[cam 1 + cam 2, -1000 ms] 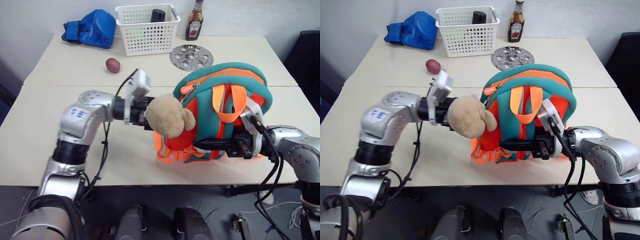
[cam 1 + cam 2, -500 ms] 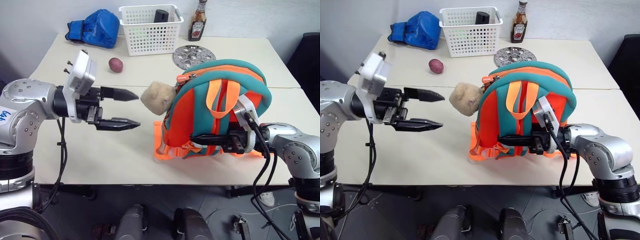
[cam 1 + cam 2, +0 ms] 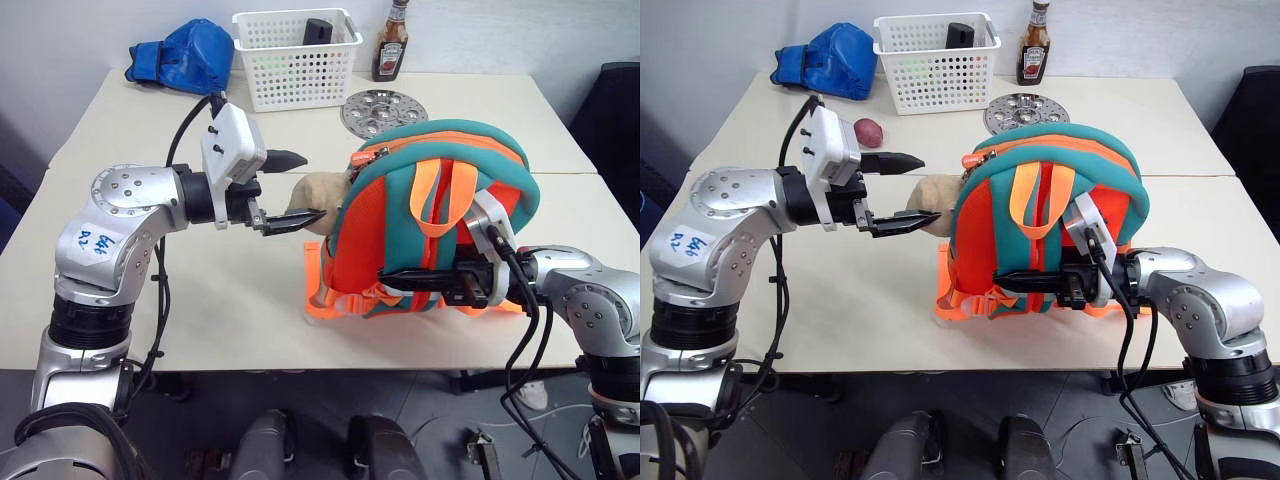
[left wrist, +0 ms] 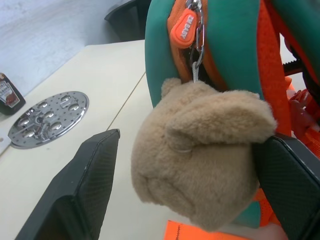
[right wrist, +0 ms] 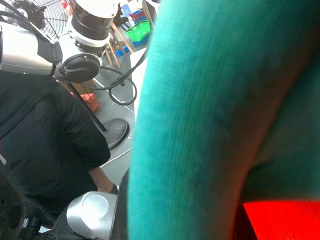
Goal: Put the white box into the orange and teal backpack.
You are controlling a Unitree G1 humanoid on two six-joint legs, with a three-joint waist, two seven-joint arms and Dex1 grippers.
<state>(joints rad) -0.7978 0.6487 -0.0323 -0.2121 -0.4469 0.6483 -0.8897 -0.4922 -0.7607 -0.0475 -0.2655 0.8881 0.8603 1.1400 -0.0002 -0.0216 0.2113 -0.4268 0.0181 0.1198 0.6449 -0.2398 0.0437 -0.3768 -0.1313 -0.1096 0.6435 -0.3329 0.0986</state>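
The orange and teal backpack [image 3: 440, 200] stands upright on the table near the front edge, its tan plush toy [image 3: 318, 188] hanging from the zipper on its left side. My left gripper [image 3: 312, 186] is open and points level at the backpack. One black finger [image 4: 75, 200] stands on each side of the plush toy [image 4: 200, 160]. My right gripper [image 3: 400, 277] lies level across the backpack's lower front, shut on its teal strap. The white box is out of view.
At the back of the table stand a white perforated basket [image 3: 296, 55], a sauce bottle [image 3: 389, 42] and a blue fabric bundle [image 3: 185, 55]. A round metal perforated disc [image 3: 382, 112] and a reddish potato [image 3: 868, 131] lie behind the backpack. A person in dark clothes [image 5: 45, 145] stands nearby.
Half a second ago my open left gripper stood well to the left of the toy. It has since swung right and up, and now brackets the toy. The right gripper kept its hold.
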